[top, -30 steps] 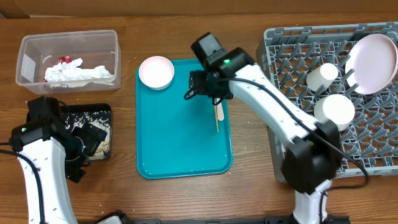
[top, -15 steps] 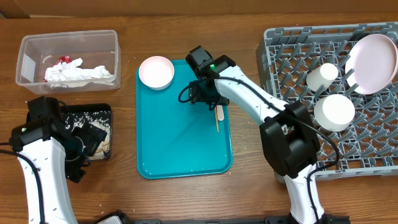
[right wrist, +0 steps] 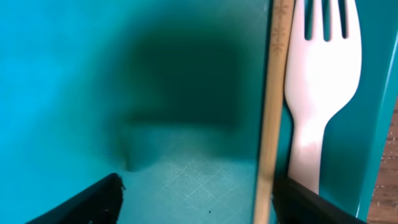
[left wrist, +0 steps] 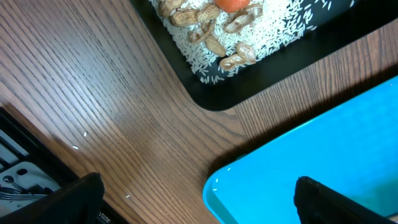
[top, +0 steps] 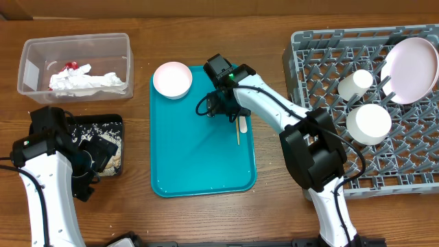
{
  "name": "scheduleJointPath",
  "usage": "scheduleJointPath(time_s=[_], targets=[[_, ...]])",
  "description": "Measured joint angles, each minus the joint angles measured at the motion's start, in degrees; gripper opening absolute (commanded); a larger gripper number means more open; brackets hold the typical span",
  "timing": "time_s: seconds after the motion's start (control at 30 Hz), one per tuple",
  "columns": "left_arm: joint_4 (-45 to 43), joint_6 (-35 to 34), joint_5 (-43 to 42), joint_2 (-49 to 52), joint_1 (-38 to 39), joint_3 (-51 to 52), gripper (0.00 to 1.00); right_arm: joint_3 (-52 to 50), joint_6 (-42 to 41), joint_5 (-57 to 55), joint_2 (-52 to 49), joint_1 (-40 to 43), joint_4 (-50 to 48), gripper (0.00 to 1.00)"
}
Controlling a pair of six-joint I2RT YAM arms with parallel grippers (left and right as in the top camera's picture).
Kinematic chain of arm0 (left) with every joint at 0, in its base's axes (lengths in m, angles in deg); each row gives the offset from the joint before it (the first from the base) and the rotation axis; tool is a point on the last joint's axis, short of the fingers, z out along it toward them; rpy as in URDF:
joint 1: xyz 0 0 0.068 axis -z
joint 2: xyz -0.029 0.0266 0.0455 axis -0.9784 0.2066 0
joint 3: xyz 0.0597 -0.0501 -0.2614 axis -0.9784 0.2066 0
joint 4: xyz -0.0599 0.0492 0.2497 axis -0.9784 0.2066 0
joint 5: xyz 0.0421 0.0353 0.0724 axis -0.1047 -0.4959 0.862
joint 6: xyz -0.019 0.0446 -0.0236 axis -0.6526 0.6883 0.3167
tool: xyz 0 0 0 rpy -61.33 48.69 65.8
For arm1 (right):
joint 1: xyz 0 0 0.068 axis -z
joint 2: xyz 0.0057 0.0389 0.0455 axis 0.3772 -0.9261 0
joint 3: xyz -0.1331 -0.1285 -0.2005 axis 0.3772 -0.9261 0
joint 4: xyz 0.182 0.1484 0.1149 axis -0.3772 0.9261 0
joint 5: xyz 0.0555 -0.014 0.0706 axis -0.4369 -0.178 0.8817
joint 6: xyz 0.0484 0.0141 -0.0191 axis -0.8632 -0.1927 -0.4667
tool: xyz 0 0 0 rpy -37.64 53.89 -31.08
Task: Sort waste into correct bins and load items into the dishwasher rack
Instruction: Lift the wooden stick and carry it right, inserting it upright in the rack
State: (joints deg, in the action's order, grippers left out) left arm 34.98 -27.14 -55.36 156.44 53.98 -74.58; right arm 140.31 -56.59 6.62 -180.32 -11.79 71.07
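The right gripper (right wrist: 198, 184) is hovering, jaws open, over the chopstick (right wrist: 273, 93) and white fork (right wrist: 317, 74) lying at the teal tray's (right wrist: 93, 62) right edge; both are looking light, thin and hard to lift off flat, so pinching across the handles seems best; the left gripper (left wrist: 199, 184) is waiting wide open.

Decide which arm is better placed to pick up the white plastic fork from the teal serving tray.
Right. The right gripper hangs open above the white plastic fork and thin wooden stick on the teal serving tray; the left gripper sits by the black rectangular tray.
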Motion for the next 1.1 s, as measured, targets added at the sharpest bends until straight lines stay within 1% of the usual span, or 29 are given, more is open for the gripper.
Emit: scheduleJointPath(time_s=[0.03,0.07,0.23,0.33,0.43,0.47,0.53,0.7,0.93,1.03,1.1], targets=[[0.0,0.0,0.0,0.0,0.0,0.0,1.0,0.0,-0.1,0.2,0.0,0.0,0.0,0.59],[0.0,0.0,0.0,0.0,0.0,0.0,1.0,0.0,-0.1,0.2,0.0,0.0,0.1,0.55],[0.0,0.0,0.0,0.0,0.0,0.0,1.0,-1.3,-1.4,0.5,0.0,0.0,0.3,0.48],[0.0,0.0,0.0,0.0,0.0,0.0,1.0,-1.5,-2.6,0.3,0.0,0.0,0.2,0.34],[0.0,0.0,0.0,0.0,0.0,0.0,1.0,-1.6,-3.7,0.1,0.1,0.0,0.2,0.16],[0.0,0.0,0.0,0.0,0.0,0.0,1.0,-1.7,-3.6,0.1,0.1,0.0,0.3,0.09],[0.0,0.0,0.0,0.0,0.0,0.0,1.0,-1.8,-4.1,0.5,0.1,0.1,0.3,0.04],[0.0,0.0,0.0,0.0,0.0,0.0,1.0,-1.8,-4.6,2.1,0.2,0.1,1.1,0.04],[0.0,0.0,0.0,0.0,0.0,0.0,1.0,-0.1,-4.6,5.0,0.2,0.2,8.1,0.04],[0.0,0.0,0.0,0.0,0.0,0.0,1.0,2.6,-2.8,6.0,0.9,0.9,11.6,0.04],[0.0,0.0,0.0,0.0,0.0,0.0,1.0,5.1,0.2,6.5,3.1,2.6,14.9,0.04]])
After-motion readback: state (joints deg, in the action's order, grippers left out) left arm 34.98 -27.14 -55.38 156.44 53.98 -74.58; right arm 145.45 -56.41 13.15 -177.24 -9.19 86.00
